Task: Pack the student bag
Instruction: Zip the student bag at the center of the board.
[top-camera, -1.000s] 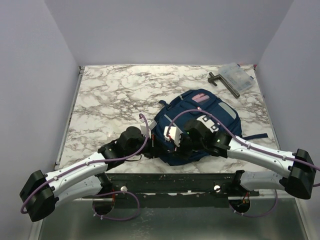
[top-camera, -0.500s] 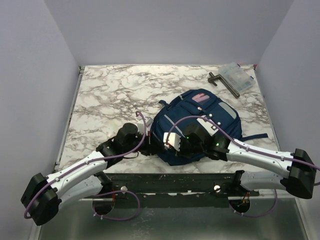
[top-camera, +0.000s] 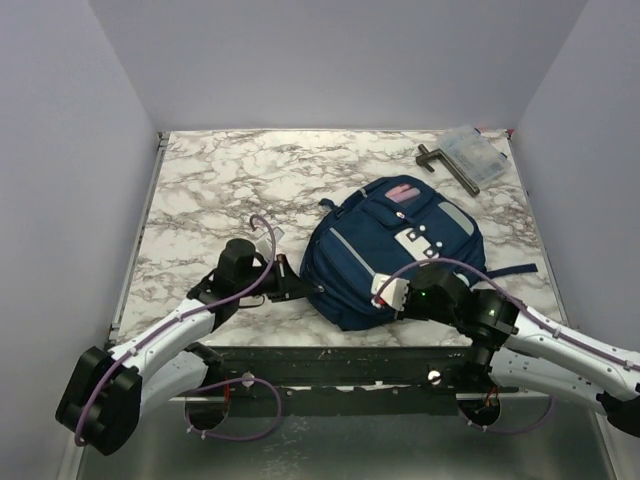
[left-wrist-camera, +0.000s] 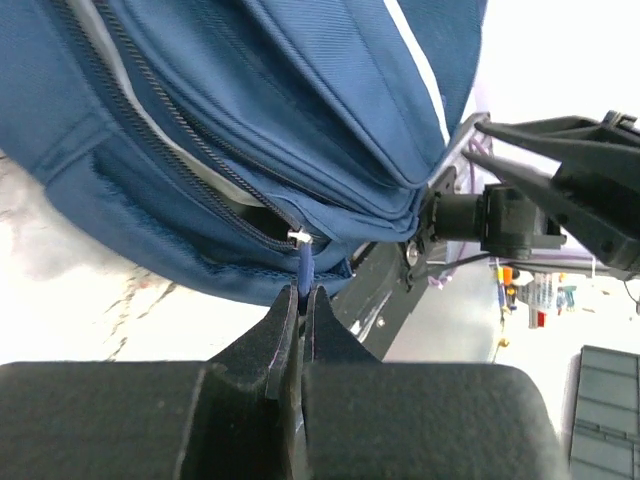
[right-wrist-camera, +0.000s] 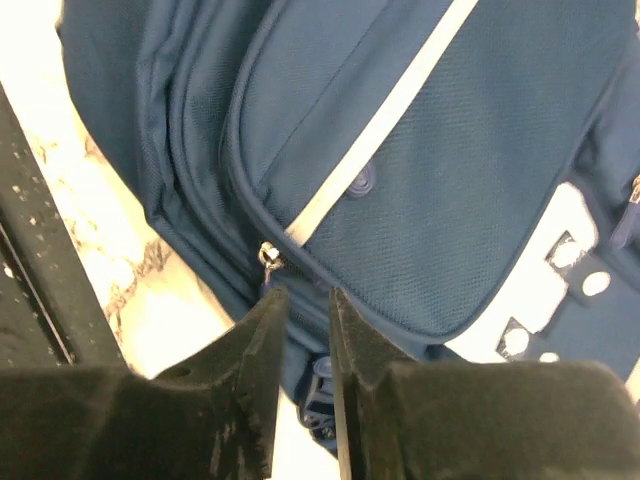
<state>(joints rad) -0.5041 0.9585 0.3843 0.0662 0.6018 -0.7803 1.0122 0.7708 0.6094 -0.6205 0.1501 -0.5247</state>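
1. The left arm (top-camera: 165, 335) reaches from the near left corner, forearm low, wrist turned rightward.
2. The left gripper (left-wrist-camera: 302, 296) has its jaws pressed together, pinching a blue zipper pull (left-wrist-camera: 303, 266).
3. The right arm (top-camera: 560, 345) stretches leftward along the near edge.
4. The right gripper (right-wrist-camera: 298, 296) points leftward, its fingers a narrow gap apart, gripping nothing.

One student bag (top-camera: 390, 245), one clear plastic case (top-camera: 473, 150), one dark T-shaped tool (top-camera: 447, 166), one left gripper (left-wrist-camera: 300, 297), one right gripper (right-wrist-camera: 300, 300), one marble surface (top-camera: 210, 190).
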